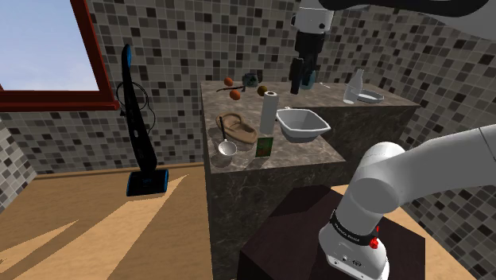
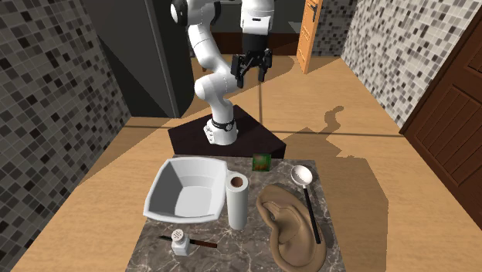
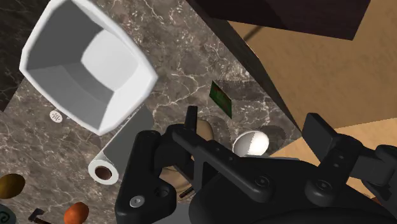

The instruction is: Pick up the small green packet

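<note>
White arm [image 2: 199, 42] raised high, jaws parted

The shoulder view looks from beside the stand [image 1: 274, 231] across the counter [image 1: 310, 155]. The second exterior view faces the arm [image 2: 202, 46] from the counter's far end, looking down. The wrist view looks down past the gripper [image 3: 253, 124]; all share the counter.

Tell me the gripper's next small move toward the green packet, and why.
Probably lower the open gripper toward the green packet, centring on it: the gripper hangs high above the counter, while the packet stands untouched near the counter's edge.
</note>
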